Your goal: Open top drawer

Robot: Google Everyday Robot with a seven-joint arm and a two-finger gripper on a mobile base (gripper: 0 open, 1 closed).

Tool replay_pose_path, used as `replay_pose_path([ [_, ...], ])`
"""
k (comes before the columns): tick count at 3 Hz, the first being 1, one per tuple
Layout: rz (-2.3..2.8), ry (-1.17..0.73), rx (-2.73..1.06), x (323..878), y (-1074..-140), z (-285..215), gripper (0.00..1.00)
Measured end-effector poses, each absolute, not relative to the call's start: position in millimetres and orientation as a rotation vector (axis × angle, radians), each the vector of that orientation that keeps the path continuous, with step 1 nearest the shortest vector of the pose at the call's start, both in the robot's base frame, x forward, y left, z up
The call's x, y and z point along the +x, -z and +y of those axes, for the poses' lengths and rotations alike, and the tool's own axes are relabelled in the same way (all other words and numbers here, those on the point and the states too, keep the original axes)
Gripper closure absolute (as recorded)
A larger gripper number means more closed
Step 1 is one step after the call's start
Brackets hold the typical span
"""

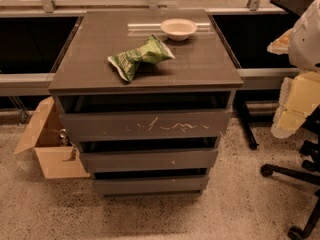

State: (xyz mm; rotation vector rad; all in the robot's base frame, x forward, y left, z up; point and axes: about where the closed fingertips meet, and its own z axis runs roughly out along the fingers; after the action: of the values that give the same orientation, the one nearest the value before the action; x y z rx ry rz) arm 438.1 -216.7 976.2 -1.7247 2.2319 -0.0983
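Under one bowl (178, 29), top drawer (145, 125) of three, end effector at right edge

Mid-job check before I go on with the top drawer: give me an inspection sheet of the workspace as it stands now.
Surface: grey cabinet top, carrying two loose items.
Job's things: top drawer, white scratches across its front, dark gap above it; looks shut or nearly so.
Clutter: crumpled green bag and white bowl on the cabinet top, apart from each other.
Grippers: right gripper partly in view; the white rounded shape at the right edge is part of the arm.
Cables: nothing seen.
Surroundings: open cardboard box on the floor left of the cabinet; office chair base on the right.
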Motion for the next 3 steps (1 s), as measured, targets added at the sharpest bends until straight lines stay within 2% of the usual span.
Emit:
replay_pose_path([
  [2,2.196,0.036,-1.772,445.3,-947.3,-208.9,0.0],
  [3,2.133,-0.091,-1.845,455.9,-894.9,-194.6,0.0],
])
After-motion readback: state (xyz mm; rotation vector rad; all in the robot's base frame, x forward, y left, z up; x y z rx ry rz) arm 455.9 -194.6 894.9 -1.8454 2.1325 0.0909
